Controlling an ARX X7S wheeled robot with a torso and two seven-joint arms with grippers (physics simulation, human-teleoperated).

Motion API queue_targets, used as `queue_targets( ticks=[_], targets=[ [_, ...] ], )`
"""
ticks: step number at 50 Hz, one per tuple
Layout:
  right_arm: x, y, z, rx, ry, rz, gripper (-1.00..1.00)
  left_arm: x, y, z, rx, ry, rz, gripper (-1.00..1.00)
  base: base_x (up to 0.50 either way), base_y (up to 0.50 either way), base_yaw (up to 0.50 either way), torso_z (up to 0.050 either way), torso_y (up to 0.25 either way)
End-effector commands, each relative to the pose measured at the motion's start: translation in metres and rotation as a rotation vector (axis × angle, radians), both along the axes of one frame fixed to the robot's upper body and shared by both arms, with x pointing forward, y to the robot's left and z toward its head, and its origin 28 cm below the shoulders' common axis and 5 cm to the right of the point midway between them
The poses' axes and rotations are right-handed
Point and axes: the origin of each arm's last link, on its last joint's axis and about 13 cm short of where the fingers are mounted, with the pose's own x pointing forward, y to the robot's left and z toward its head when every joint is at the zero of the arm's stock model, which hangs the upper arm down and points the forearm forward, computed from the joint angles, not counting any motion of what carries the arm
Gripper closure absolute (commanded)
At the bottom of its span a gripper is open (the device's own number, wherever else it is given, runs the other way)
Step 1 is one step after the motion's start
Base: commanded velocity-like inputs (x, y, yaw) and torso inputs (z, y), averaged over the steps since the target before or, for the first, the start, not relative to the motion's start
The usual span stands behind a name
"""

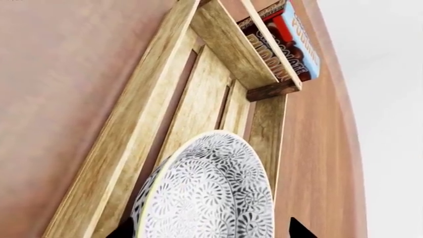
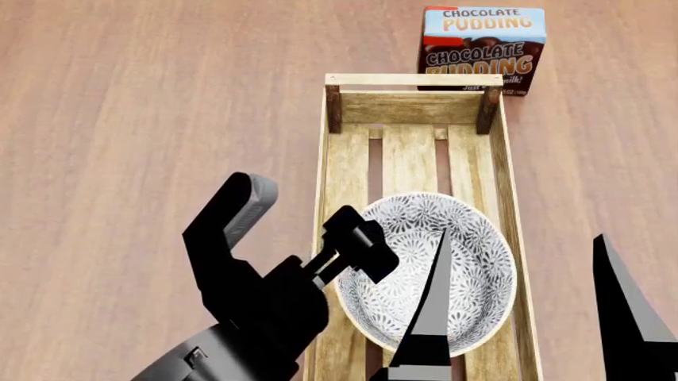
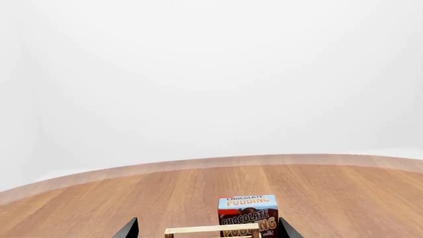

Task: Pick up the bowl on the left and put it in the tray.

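Over the tray's near half, left gripper (image 2: pixel 302 230) sits at the bowl (image 2: pixel 450 262) rim: one finger (image 2: pixel 360 242) rests on the far-left rim, the other finger (image 2: pixel 238 210) stands out over the table, clear of the tray's left side. Jaws spread wide, nothing clamped, bowl looks released. Bowl sits inside the tray (image 2: pixel 498 171), nearly filling it wall to wall, tilted in the left wrist view (image 1: pixel 211 193); whether it lies flat on the slats can't be told.

Right gripper (image 2: pixel 529 317): two dark fingertips in the head view's foreground, well apart, nothing between them, so open and empty. One tip covers part of the bowl's middle.

Far half of the tray (image 1: pixel 198 99) is bare slats. Chocolate pudding box (image 2: pixel 482 48) stands upright just beyond the tray's far end wall, touching or nearly so. Wooden table (image 2: pixel 138 103) all around.

Right wrist view shows mostly white backdrop and table, with the box (image 3: pixel 248 215), the tray's far rail (image 3: pixel 211 230) and fingertips cut off at the frame edge. Left arm hides part of the tray's left wall
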Motion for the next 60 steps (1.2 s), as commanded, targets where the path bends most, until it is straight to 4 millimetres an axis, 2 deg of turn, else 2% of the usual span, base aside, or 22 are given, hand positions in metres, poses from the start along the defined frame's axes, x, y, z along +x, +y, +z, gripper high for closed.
queue_targets(
  ticks=[1, 11, 27, 32, 39, 52, 60],
  targets=[
    [0.000, -0.001, 0.004, 0.015, -0.035, -0.002, -1.00, 0.001, -0.001, 0.009, -0.113, -0.037, -0.001, -1.00, 0.00, 0.00, 0.00, 0.000, 0.000],
    [0.000, -0.001, 0.005, 0.016, -0.038, -0.001, -1.00, -0.008, -0.002, 0.019, -0.117, -0.071, -0.017, -1.00, 0.00, 0.00, 0.00, 0.000, 0.000],
    [-0.002, 0.000, 0.006, 0.015, -0.040, 0.004, -1.00, -0.036, -0.006, 0.033, -0.081, -0.167, -0.082, -1.00, 0.00, 0.00, 0.00, 0.000, 0.000],
    [-0.002, 0.000, 0.007, 0.015, -0.042, 0.003, -1.00, -0.047, -0.006, 0.041, 0.060, -0.296, -0.080, -1.00, 0.00, 0.00, 0.00, 0.000, 0.000],
    [-0.002, 0.000, 0.007, 0.014, -0.043, 0.004, -1.00, -0.059, -0.002, 0.056, 0.171, -0.437, -0.077, -1.00, 0.00, 0.00, 0.00, 0.000, 0.000],
    [-0.002, 0.001, 0.007, 0.012, -0.042, 0.005, -1.00, -0.059, 0.015, 0.055, 0.454, -0.608, 0.047, -1.00, 0.00, 0.00, 0.00, 0.000, 0.000],
    [-0.002, 0.002, 0.007, 0.009, -0.043, 0.007, -1.00, -0.061, 0.028, 0.052, 0.567, -0.657, 0.112, -1.00, 0.00, 0.00, 0.00, 0.000, 0.000]
  ],
)
